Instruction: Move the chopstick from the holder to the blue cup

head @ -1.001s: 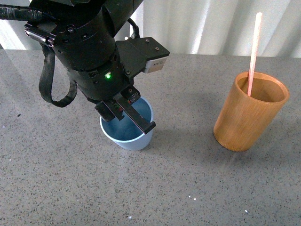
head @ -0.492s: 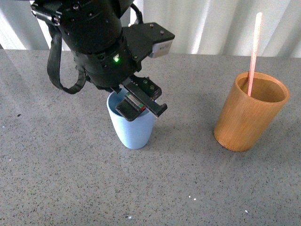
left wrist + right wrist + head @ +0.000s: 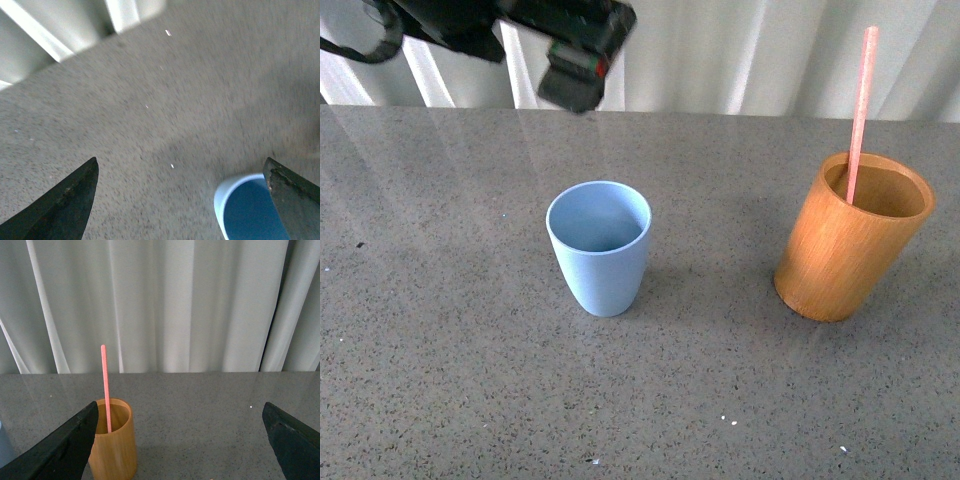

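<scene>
The blue cup (image 3: 599,248) stands upright and empty in the middle of the table. The holder (image 3: 852,238) stands to its right, with the pink chopstick (image 3: 861,100) leaning inside and sticking well above the rim. My left gripper (image 3: 575,72) is open and empty, high above and behind the cup. In the left wrist view the cup's rim (image 3: 222,200) shows beside one finger, and my left gripper (image 3: 182,200) is over bare table. My right gripper (image 3: 180,440) is open and empty. It faces the holder (image 3: 112,450) and chopstick (image 3: 105,385) from a distance, and is out of the front view.
The grey speckled table (image 3: 440,350) runs back to a white curtain (image 3: 740,50). A few white specks (image 3: 730,421) lie near the front edge.
My left gripper let go of the blue cup and rose up and back to the top of the view. The cup went from tilted to upright. The holder and chopstick stayed put.
</scene>
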